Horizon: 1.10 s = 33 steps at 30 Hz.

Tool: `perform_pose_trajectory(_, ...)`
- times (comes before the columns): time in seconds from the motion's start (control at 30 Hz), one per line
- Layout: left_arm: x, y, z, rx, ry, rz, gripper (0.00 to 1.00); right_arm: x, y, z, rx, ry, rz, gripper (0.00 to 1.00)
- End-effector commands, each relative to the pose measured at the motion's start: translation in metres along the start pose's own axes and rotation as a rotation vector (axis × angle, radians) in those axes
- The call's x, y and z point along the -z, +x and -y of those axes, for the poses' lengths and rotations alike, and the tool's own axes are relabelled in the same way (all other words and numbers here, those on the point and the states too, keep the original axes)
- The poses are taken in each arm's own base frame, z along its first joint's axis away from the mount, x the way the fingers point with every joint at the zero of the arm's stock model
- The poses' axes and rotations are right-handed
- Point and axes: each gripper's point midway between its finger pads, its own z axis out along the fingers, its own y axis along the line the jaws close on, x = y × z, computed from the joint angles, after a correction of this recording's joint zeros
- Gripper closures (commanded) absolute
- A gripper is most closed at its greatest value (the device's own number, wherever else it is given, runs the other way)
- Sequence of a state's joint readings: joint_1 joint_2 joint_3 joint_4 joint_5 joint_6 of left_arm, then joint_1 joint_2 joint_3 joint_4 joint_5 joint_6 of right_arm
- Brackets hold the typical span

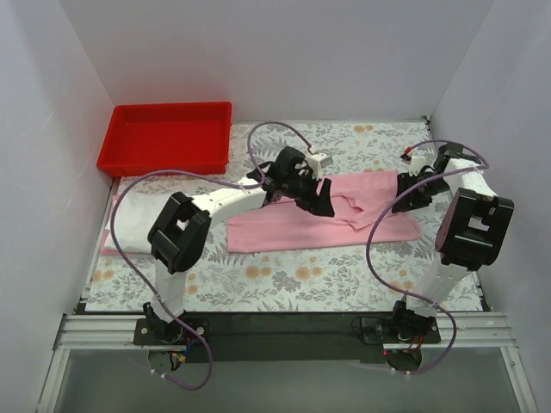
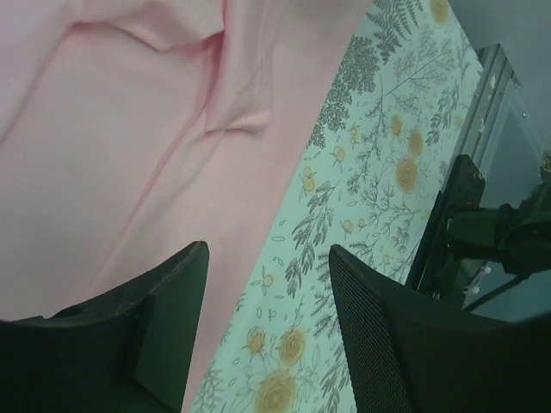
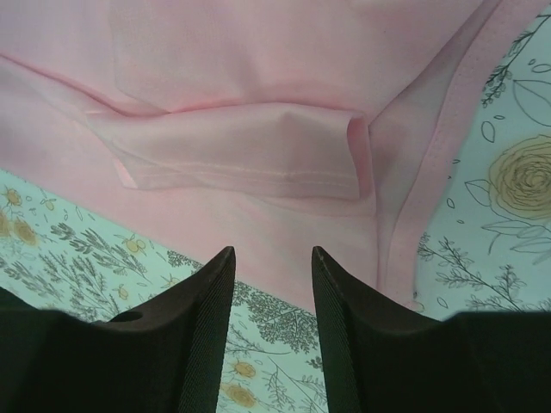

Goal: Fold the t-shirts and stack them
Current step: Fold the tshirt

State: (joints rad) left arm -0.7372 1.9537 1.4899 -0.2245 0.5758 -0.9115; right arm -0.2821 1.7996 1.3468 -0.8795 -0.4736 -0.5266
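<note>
I see the pink t-shirt (image 1: 284, 228) lying as a long folded band mid-table on the floral tablecloth (image 1: 284, 280). My left gripper (image 2: 269, 254) hangs above its middle, fingers apart and empty. My right gripper (image 3: 273, 254) is over its right end, likewise spread, gripping nothing. A white t-shirt (image 1: 131, 224) lies at the table's left edge.

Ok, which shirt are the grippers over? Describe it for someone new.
From the red tray in the far left corner, come right and nearer, to the middle of the floral cloth. The pink shirt lies there as a long band. Unlike the pile at the left edge, it is all pink, with no white on top.
</note>
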Motion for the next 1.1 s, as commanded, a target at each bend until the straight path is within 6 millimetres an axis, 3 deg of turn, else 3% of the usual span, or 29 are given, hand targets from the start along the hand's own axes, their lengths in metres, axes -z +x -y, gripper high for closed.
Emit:
perform_pose_trajectory(0.0, -0.029, -0.01, 0.019, 0.087, 0.023, 0.051, 0.43, -0.001, -0.018, 0.006, -0.036, -0.006, 0.054, 0.52)
perform_pose_trajectory(0.27, -0.07, -0.004, 0.018, 0.138, 0.013, 0.102, 0.42, -0.02, -0.015, 0.023, -0.055, 0.001, 0.03, 0.47)
perform_pose_trajectory(0.5, -0.09, 0.002, 0.021, 0.212, 0.025, 0.103, 0.43, -0.035, -0.012, 0.034, -0.078, 0.001, 0.008, 0.49)
perform_pose_trajectory(0.87, -0.092, 0.003, 0.023, 0.208, 0.037, 0.107, 0.43, -0.04, -0.016, 0.038, -0.068, -0.001, 0.023, 0.5)
perform_pose_trajectory(1.07, -0.09, 0.001, 0.024, 0.198, 0.036, 0.113, 0.43, -0.031, -0.027, 0.031, -0.061, -0.019, 0.057, 0.63)
